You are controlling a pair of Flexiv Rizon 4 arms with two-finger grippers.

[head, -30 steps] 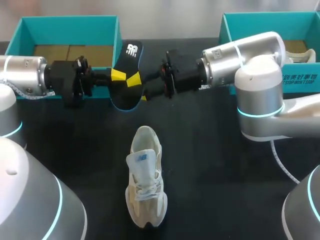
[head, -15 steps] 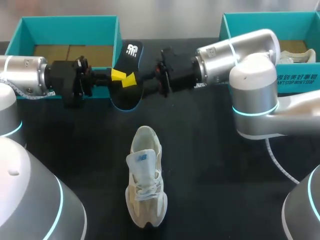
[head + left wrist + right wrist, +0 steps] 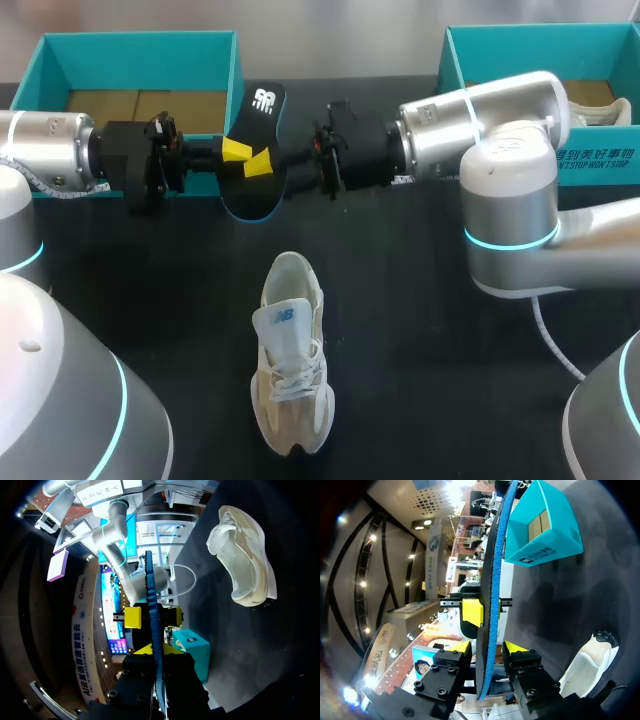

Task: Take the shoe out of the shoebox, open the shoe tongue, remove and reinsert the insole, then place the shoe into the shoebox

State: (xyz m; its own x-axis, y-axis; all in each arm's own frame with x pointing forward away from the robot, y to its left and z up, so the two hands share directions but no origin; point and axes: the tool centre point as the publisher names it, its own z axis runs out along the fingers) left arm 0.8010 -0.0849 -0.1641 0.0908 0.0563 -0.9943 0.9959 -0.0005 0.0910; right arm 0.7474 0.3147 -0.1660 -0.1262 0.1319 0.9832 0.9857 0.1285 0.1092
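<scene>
Holding the insole (image 3: 252, 195) off the table beyond the shoe's (image 3: 290, 350) heel, we have our left gripper (image 3: 157, 651) clenched on its edge. Our right gripper (image 3: 489, 649) faces it from the opposite side, jaws released and straddling the insole with a gap beside each finger. The shoe stands upright, toe toward us.

the insole (image 3: 250, 172) is held flat above the far middle of the table (image 3: 420, 380), clamped in the left gripper (image 3: 236, 152) from the left. the right gripper (image 3: 262, 166) meets it from the right, a finger on each side with small gaps. the shoe (image 3: 292, 350) lies on the table nearer, well apart. the left shoebox (image 3: 140, 45) stands far left and the right shoebox (image 3: 530, 40) far right, a second shoe (image 3: 598, 106) in it.
</scene>
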